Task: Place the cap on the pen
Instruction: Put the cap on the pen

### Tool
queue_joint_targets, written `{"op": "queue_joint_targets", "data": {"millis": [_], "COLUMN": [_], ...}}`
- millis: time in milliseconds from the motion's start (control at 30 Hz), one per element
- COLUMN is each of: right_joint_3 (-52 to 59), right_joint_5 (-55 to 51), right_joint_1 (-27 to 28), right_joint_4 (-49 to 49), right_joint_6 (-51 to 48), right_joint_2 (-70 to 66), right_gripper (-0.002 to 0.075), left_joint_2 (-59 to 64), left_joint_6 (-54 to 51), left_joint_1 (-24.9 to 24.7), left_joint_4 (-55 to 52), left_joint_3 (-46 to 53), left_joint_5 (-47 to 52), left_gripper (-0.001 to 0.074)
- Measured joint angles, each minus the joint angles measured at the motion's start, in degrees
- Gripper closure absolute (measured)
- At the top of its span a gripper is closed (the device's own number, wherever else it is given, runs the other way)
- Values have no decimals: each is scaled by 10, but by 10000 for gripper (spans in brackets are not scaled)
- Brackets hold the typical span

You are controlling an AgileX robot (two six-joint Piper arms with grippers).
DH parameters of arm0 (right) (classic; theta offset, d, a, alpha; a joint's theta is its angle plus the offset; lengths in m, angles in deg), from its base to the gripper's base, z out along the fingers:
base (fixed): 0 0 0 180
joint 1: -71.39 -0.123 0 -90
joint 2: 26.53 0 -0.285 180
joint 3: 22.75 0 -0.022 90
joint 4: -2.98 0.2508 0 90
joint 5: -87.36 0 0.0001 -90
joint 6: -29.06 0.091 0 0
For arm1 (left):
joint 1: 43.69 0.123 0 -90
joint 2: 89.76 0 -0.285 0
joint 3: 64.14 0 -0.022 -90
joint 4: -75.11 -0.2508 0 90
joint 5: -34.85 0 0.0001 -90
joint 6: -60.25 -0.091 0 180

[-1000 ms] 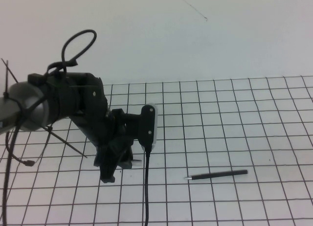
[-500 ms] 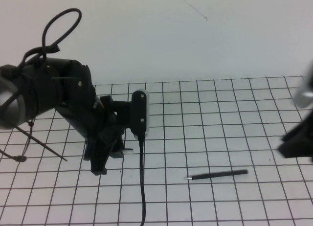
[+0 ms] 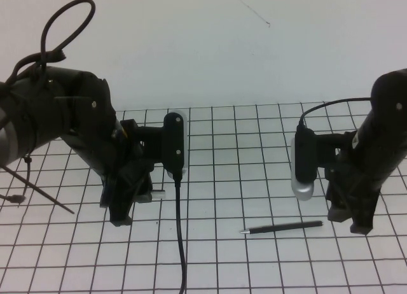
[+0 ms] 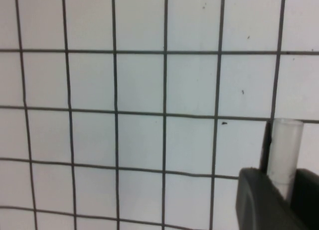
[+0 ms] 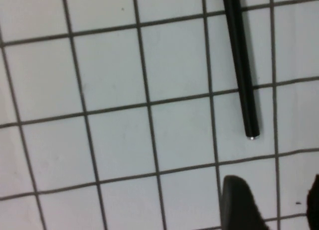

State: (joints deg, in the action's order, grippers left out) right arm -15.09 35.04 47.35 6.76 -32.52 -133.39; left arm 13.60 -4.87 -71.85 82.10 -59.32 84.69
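The pen lies flat on the grid mat at front centre-right, silvery tip pointing left. My right gripper hovers just beyond its blunt right end, open with nothing between the fingers. In the right wrist view the pen ends a short way ahead of the right gripper. My left gripper hangs over the mat's left side, well away from the pen. In the left wrist view the left gripper is shut on a short pale cap that sticks out past the fingers.
The white grid mat covers the table up to a plain white back wall. A black cable hangs from the left wrist camera down to the front edge. Loose cable ties stick out of the left arm.
The right arm has come in from the right to just beyond the pen's right end and opened its gripper. The left arm has drifted left and slightly up, still shut on the cap.
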Motion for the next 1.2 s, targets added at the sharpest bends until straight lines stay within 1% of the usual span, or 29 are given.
{"op": "queue_joint_targets", "data": {"millis": [67,233,367,667,900,933,967,1000,1133,1200], "right_joint_3": [-3,-8,-8,-10,-32,-38,-43,-47,-48,-48], "right_joint_5": [4,16,42,76,64,54,45,40,37,37], "right_joint_1": [0,0,0,0,0,0,0,0,0,0], "right_joint_4": [-12,-10,9,14,24,24,24,24,24,26], "right_joint_6": [-1,-25,-34,-61,-67,-67,-67,-67,-68,-68], "right_joint_2": [-12,-41,-64,-102,-129,-134,-137,-140,-144,-145], "right_gripper": [334,335,335,335,337,337,337,337,344,372], "left_joint_2": [0,0,0,0,-1,-1,-1,-1,-1,-1], "left_joint_6": [7,31,31,31,32,34,33,33,33,33], "left_joint_1": [0,0,0,0,0,0,0,0,0,0], "left_joint_4": [-6,-12,-14,-13,-13,-13,-13,-13,-13,-13], "left_joint_3": [0,0,0,0,0,0,0,0,0,0], "left_joint_5": [1,3,4,23,34,37,38,40,47,51], "left_gripper": [734,735,735,735,735,652,652,735,735,735]}}
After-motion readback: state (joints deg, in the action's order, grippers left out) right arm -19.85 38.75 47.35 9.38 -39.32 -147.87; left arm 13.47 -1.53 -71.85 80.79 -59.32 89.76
